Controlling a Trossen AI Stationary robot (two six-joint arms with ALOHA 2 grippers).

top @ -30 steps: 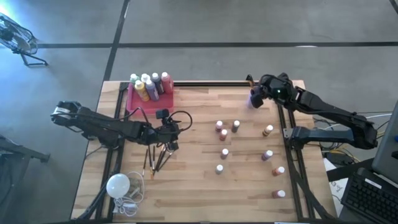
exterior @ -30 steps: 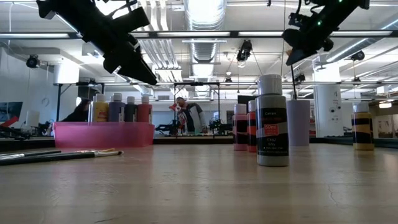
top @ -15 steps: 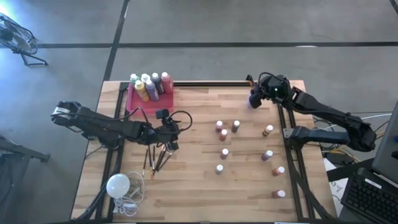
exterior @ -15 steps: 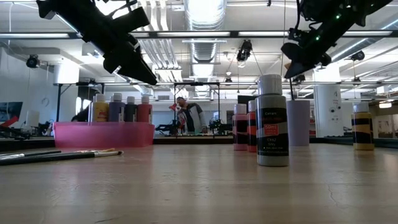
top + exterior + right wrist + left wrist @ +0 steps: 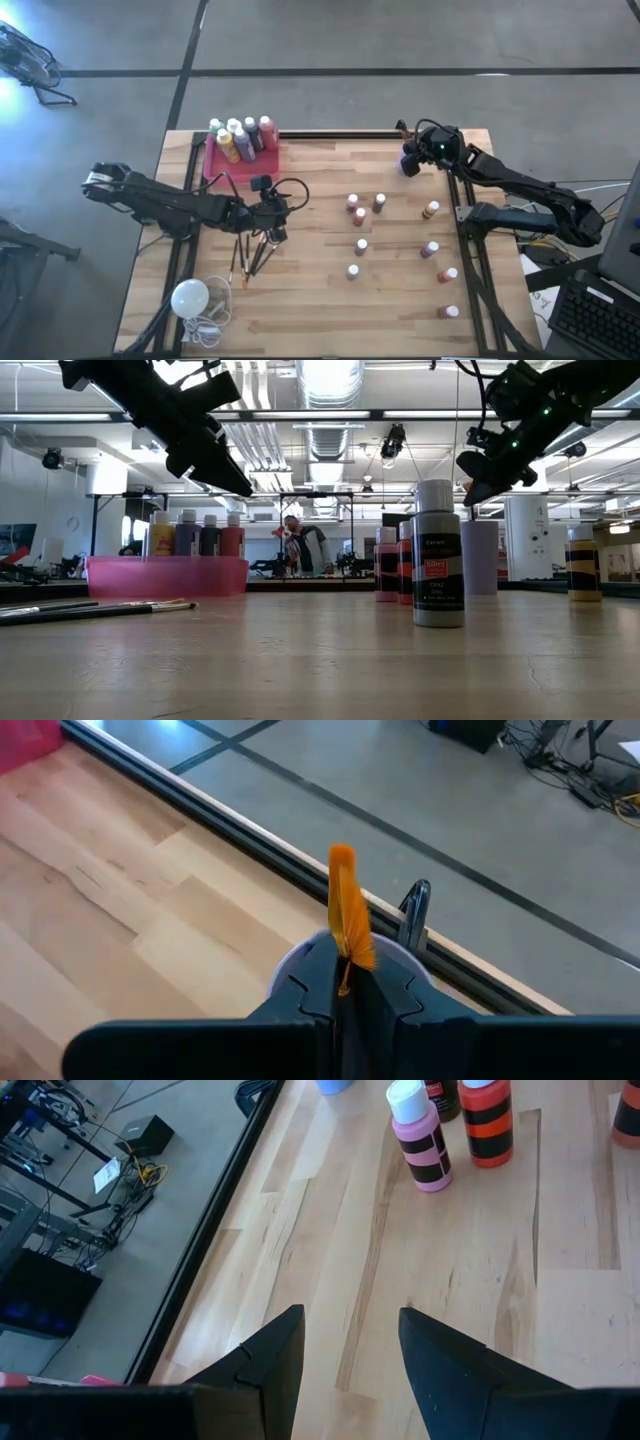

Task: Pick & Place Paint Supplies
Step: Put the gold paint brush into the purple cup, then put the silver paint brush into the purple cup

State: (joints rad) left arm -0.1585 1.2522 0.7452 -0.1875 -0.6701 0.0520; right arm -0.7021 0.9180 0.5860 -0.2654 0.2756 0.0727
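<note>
Paintbrushes (image 5: 250, 252) lie on the wooden worktop (image 5: 320, 300) under the left tool (image 5: 345, 1345), whose fingers are parted and empty. Right tool (image 5: 345, 982) is closed on an orange-tipped brush (image 5: 347, 910) over a lilac cup (image 5: 409, 162) at the far right corner. Small bottles (image 5: 360, 246) stand between the arms.

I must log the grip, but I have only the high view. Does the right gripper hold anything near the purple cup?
Observer: Yes. The right gripper is shut on a brush with orange bristles, bristles pointing away from the wrist.
Operator: Is the cup empty?
Observer: Hard to tell. Beyond the rim of the cup a black clamp stands up at the table's edge.
Operator: And the left gripper?
Observer: The left gripper is open, with only bare table between its fingers.
</note>
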